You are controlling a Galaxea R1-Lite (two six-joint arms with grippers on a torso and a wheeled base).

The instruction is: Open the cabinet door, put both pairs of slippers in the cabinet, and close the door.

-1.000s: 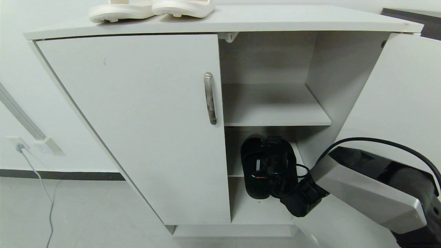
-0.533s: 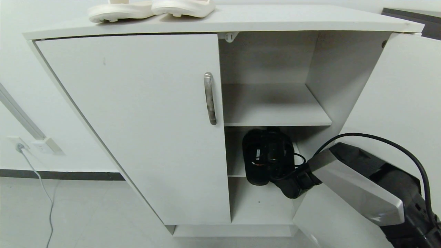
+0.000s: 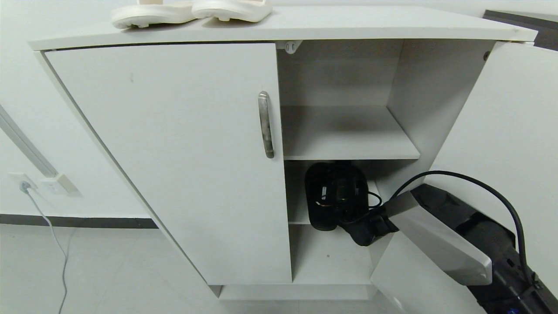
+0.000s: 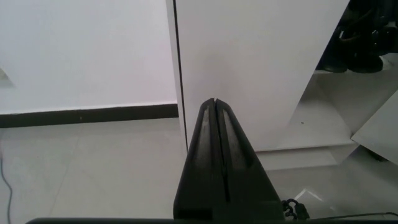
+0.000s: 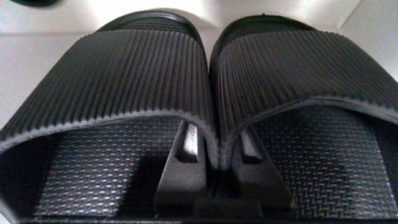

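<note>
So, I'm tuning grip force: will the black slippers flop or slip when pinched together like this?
Probably fairly stiff: the black slippers show arched straps while the right gripper pinches both inner edges. Ribbed straps and textured insoles should resist slipping. Likely light: one pinch holds both.

**Wall** (image 3: pixel 17 87): white and plain, behind and to the left of the cabinet (image 3: pixel 174 152).
**Skirting** (image 3: pixel 78 221): a dark strip along the wall's foot, ending at the cabinet's left side.
**Trunking** (image 3: pixel 26 146): grey, running slantwise down the wall.
**Junction box** (image 3: pixel 59 185): white, at the trunking's lower end.
**Socket** (image 3: pixel 19 181): white, just beside the box, with a plug inserted.
**Cable** (image 3: pixel 65 270): grey, hanging from the plug down across the skirting to the floor.
**Floor** (image 3: pixel 109 270): pale grey tiles with faint joints and a slight gloss.
**Dark panel** (image 3: pixel 547 37): at upper right, behind the cabinet top.
**Light**: even, with soft shadows.
</note>
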